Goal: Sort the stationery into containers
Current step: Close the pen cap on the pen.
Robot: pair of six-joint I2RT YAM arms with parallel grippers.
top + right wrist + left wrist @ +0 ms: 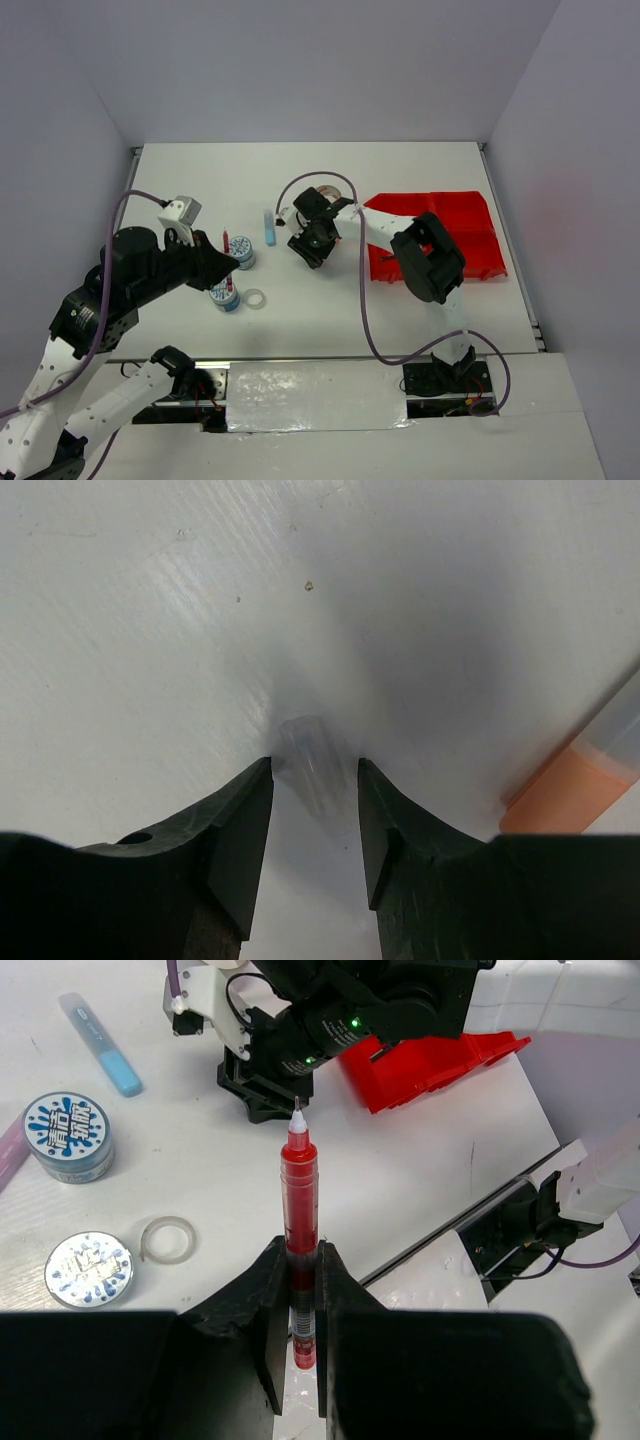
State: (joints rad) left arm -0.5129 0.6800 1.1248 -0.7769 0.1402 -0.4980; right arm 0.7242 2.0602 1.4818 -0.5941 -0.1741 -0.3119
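My left gripper (300, 1260) is shut on a thin red pen (299, 1185), held above the table with its bare nib pointing away. Below it lie two blue-white patterned round jars (68, 1135) (88, 1268), a clear tape ring (166, 1238) and a light-blue marker (100, 1043). My right gripper (315, 770) is down at the table, open, with a small clear cap (310, 758) lying between its fingertips. An orange marker (572, 780) lies just to its right. The red bin tray (440, 240) sits at the right, behind the right arm (428, 258).
A lilac marker end (8, 1155) shows at the left edge of the left wrist view. The right arm's purple cable (362, 300) loops across the table's middle. The table's front edge (330, 358) runs just ahead of the arm bases.
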